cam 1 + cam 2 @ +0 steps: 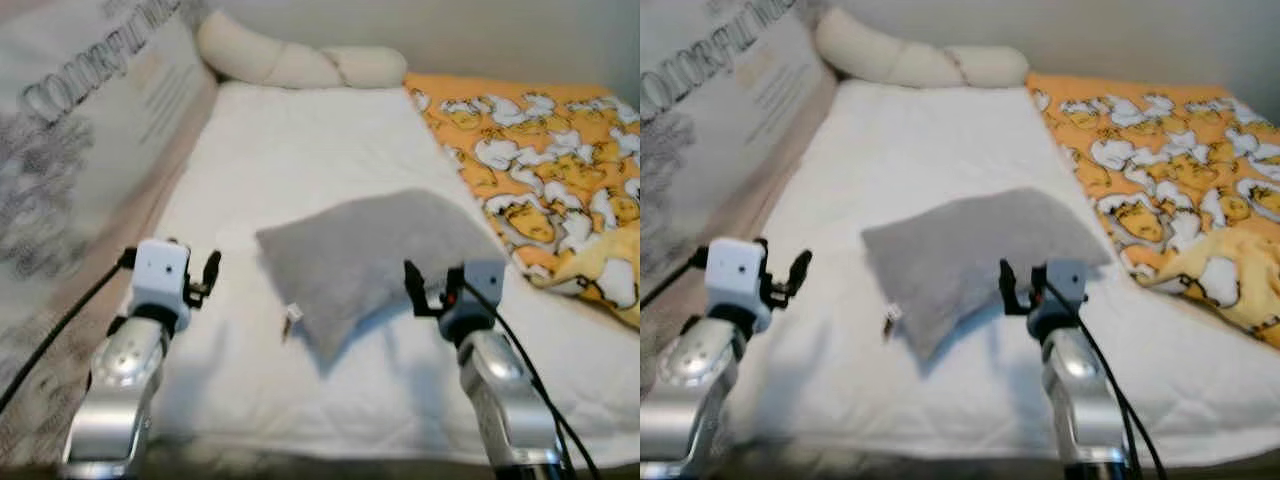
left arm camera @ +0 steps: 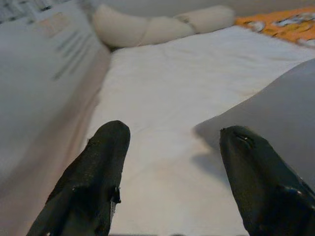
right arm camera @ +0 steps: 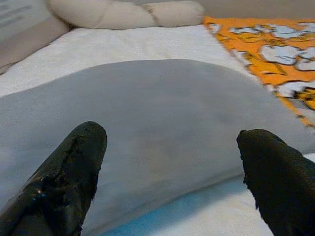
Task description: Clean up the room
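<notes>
A gray pillow (image 1: pixel 375 262) is laid flat near the middle of the bed (image 1: pixel 300 160), on the white sheet. A small tag (image 1: pixel 292 314) is seen at its near corner. A soft shadow is cast on the sheet under that corner.

The right tool (image 1: pixel 435 283) is held just at the near edge of the pillow. Its two black fingers (image 3: pixel 64 177) are spread wide apart, and nothing is held between them. In the right wrist view the pillow is seen straight ahead, past the fingertips.

The left tool (image 1: pixel 197 277) is held over the bare sheet, to the left of the pillow and apart from it. Its fingers (image 2: pixel 91 179) are spread wide too, and nothing is gripped. In the left wrist view the pillow's edge is seen beside one finger.

An orange blanket (image 1: pixel 540 170) with yellow and white cartoon shapes is spread along the right side of the bed, next to the pillow. A long cream cushion (image 1: pixel 295 58) is laid across the far end of the bed. A padded side panel (image 1: pixel 80 130) with gray printed letters is stood along the left side.
</notes>
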